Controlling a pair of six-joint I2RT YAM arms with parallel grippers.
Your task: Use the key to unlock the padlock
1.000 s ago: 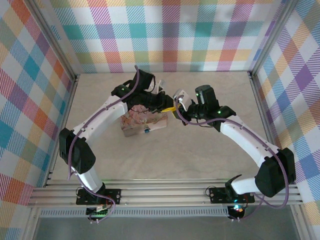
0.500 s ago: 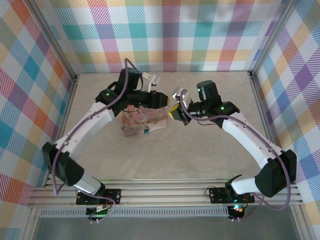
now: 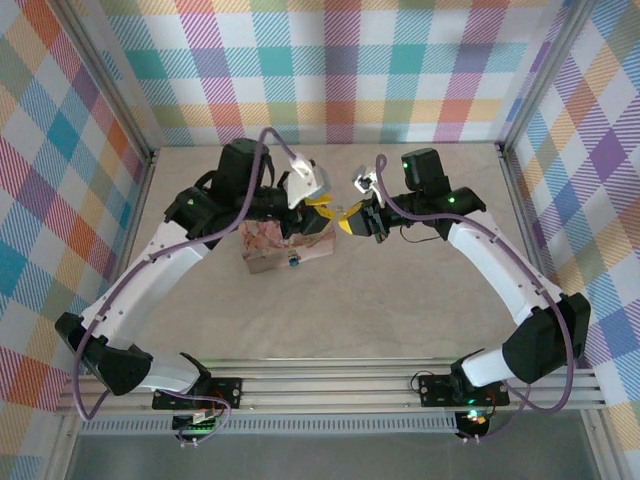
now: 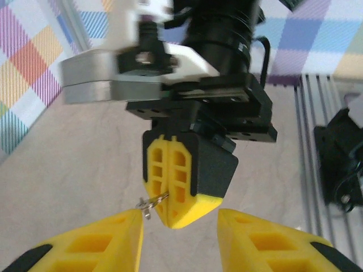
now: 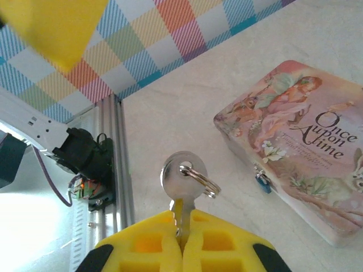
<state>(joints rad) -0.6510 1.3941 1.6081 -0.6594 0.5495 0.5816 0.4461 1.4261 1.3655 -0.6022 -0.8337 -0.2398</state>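
- Two grippers hang close together above the far half of the table (image 3: 400,290), over the far right corner of a pink pictured tin (image 3: 262,248).
- Right gripper (image 5: 181,226): its yellow fingertips are pressed together on the shank of the key (image 5: 173,178). The key stands out of the seam between them, round bow outermost. A small split ring (image 5: 203,183) hangs through the hole in the bow.
- Left gripper (image 4: 180,226): its yellow fingers are spread apart with nothing pinched. In the left wrist view the right gripper's tips appear in the gap between them, and the key juts out to the left of those tips.
- The padlock (image 5: 262,181) is small and blue-green. It hangs on the front side wall of the tin, which lies flat on the table with its pictured lid up. Whether the shackle is closed is too small to tell.
- Key and padlock are well apart and not touching. In the right wrist view the padlock lies to the right of the key's bow, with bare table between them.
- In the top view the padlock is a blue speck on the tin's near edge, nearer the arm bases than either gripper.
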